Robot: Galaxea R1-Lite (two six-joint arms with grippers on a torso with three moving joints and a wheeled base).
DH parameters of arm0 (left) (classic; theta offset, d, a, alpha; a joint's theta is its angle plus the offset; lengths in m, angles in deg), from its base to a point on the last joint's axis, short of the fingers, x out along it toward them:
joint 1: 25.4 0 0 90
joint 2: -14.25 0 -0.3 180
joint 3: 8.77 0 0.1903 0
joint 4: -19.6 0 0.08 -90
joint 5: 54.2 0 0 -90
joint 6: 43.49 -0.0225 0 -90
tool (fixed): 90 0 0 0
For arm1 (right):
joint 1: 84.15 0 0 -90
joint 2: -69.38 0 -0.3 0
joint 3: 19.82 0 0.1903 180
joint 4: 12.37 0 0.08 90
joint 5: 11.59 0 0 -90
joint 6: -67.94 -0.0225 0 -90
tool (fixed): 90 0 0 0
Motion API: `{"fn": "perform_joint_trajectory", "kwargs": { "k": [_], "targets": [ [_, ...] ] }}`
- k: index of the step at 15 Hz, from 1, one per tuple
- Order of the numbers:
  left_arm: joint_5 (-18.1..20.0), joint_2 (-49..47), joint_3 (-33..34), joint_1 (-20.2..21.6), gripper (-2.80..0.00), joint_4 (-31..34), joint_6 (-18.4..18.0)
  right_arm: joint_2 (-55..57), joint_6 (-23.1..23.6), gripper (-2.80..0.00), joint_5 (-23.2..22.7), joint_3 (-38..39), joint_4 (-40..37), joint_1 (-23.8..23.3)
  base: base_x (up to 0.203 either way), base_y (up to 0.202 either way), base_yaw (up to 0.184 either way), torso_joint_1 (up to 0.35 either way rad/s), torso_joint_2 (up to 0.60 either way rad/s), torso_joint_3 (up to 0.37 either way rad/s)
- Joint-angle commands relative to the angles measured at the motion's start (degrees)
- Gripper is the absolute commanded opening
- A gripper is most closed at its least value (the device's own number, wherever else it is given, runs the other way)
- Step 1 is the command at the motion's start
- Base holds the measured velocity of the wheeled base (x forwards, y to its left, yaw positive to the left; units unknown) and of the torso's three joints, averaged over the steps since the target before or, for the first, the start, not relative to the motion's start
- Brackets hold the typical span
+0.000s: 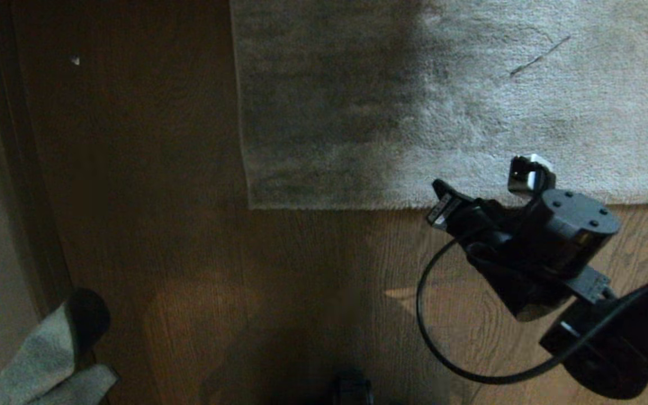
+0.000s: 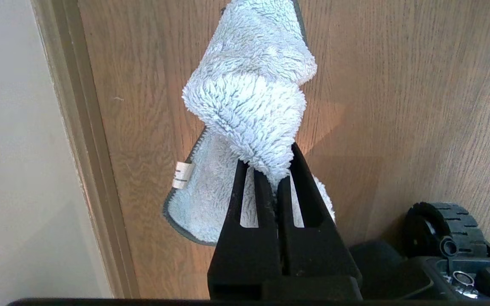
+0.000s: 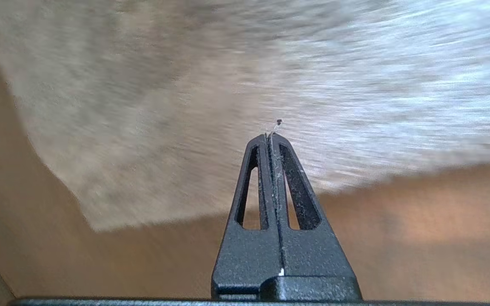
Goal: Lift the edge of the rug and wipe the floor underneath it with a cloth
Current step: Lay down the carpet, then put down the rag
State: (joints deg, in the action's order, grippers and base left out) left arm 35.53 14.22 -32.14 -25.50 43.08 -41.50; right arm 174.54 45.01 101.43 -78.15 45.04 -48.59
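Beyond the fingertips of the right gripper (image 3: 270, 138): rug edge (image 3: 211, 212), grey-beige short pile, lying flat on the floor (image 3: 398, 238), its square corner off to one side of the fingers; the straight border crosses behind the finger shafts, so the tips hang over the pile just past the border. Right gripper fingers (image 3: 266, 187): black, slotted, pressed flat together, nothing between them, a few pale fibres clinging along the seam. Head view, same items: right gripper (image 1: 442, 205) at the end of a black arm entering from the right, pointing at the rug edge (image 1: 358, 203), with a looped black cable (image 1: 431, 332) hanging below it over the floor (image 1: 301, 281), brown wood-grain planking. Left gripper (image 2: 279, 170): fingers pinching the cloth (image 2: 249, 97) at their tips. Cloth: light grey-blue, fluffy, dark-edged, small white tag on one hem; one fold bunches out past the fingertips, the rest drapes behind the fingers, above bare floor. To one side of these fingers, a pale wall with a wood skirting strip (image 2: 87, 170); to the other, part of the robot's base with a black wheel (image 2: 440, 221). Cloth (image 1: 43, 360) also shows low at the left of the head view, well apart from the rug.
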Motion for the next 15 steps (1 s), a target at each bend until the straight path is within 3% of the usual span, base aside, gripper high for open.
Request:
{"fn": "perform_joint_trajectory", "kwargs": {
  "k": [1,8,12,15],
  "targets": [
    [0.00,0.02,0.00,0.01,-2.80,-0.02,0.02,-7.56,0.29,-2.80,-0.11,5.47,-2.14,-1.74,0.000,0.000,0.000,0.000,0.00,0.000],
    [0.00,0.02,0.00,0.01,-2.80,-0.01,0.02,-17.97,1.76,-2.80,-0.46,17.34,-12.02,-10.71,0.000,0.000,0.000,0.000,0.00,0.000],
    [0.00,0.02,0.00,0.01,-2.80,0.06,0.02,-22.35,7.46,-2.80,-5.16,22.63,-16.33,-17.78,0.000,0.000,0.000,0.000,0.00,0.000],
    [0.00,0.02,0.00,0.01,-2.80,-0.02,0.02,-25.81,11.74,-2.80,-8.82,25.42,-19.76,-25.73,0.000,0.000,0.000,0.000,0.00,0.000]
  ]
}}
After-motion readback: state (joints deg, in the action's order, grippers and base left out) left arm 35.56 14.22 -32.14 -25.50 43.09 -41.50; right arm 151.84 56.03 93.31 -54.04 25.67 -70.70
